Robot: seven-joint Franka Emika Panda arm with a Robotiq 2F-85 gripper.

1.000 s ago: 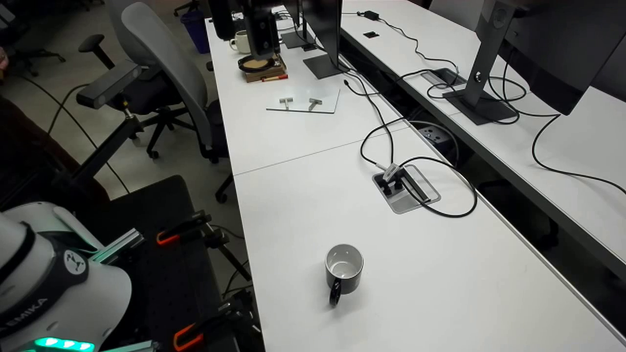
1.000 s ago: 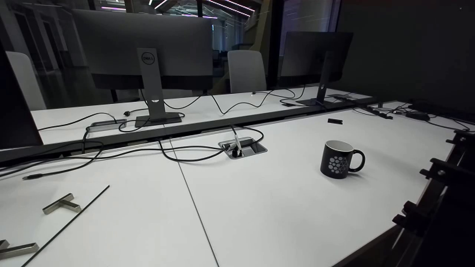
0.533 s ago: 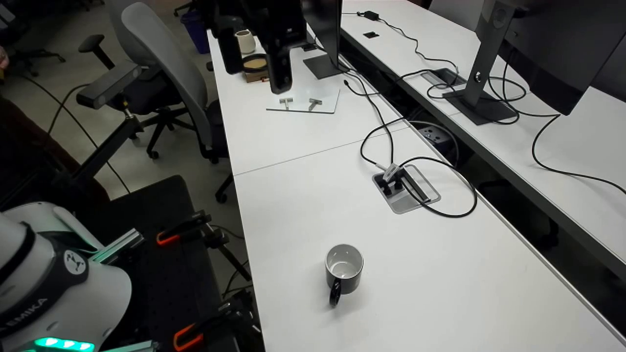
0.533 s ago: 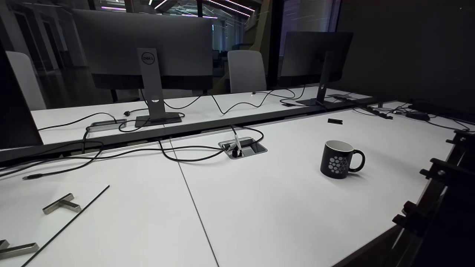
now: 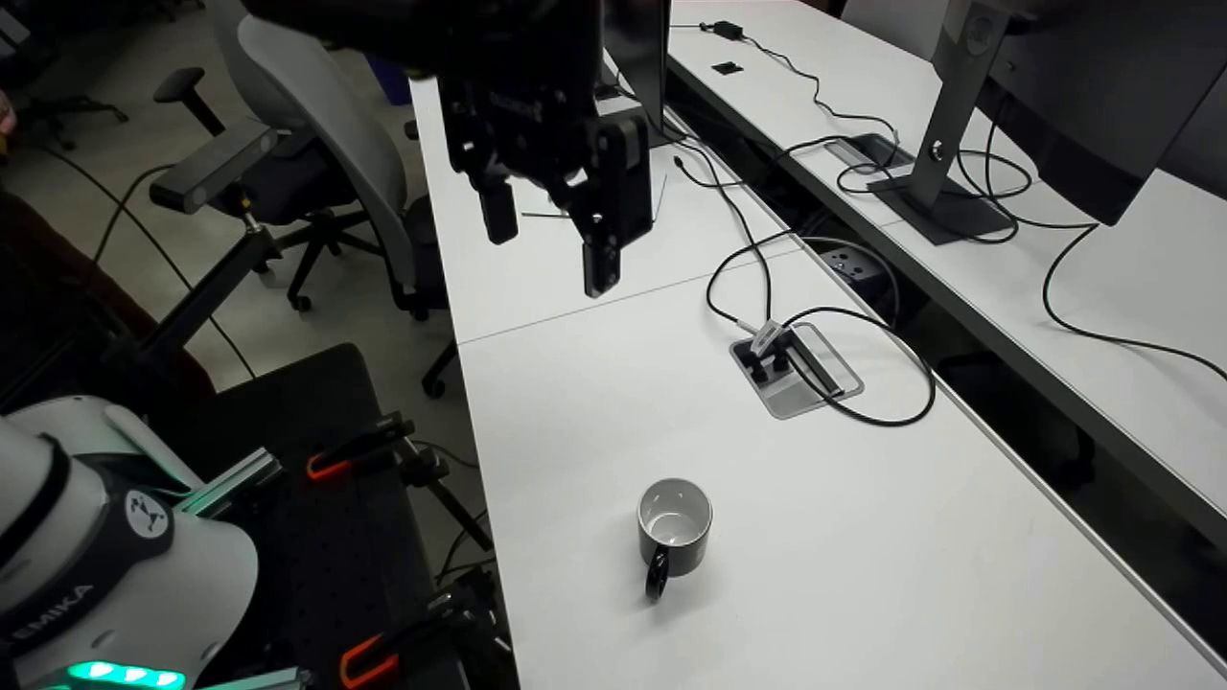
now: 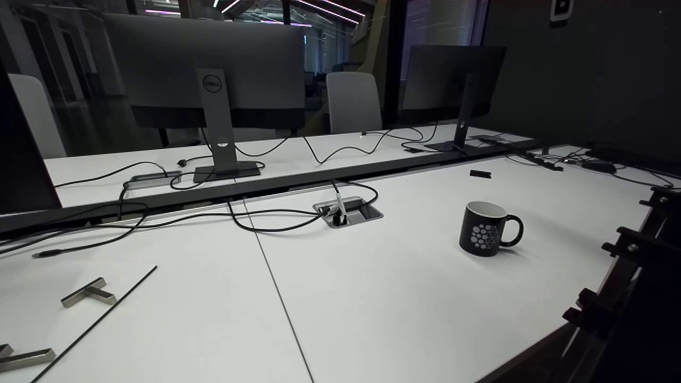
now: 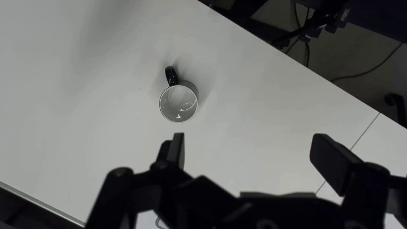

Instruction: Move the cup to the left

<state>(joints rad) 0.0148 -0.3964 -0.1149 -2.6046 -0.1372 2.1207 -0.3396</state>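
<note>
The gripper (image 7: 249, 149) hangs with fingers (image 7: 330, 162) spread wide; in the wrist view the upright cup (image 7: 178, 103) stands at its ten o'clock, well apart. "EMIKA" marks the robot base (image 5: 182, 585), "DELL" a monitor stand (image 6: 214, 122).

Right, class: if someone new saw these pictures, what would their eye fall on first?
Probably the dark mug, standing upright on the white desk, its pale inside showing in the wrist view. Next, the open black gripper, looming large across the bottom of that view, apart from the mug. Then perhaps the big Dell monitor, back turned, at upper left in an exterior view.
</note>
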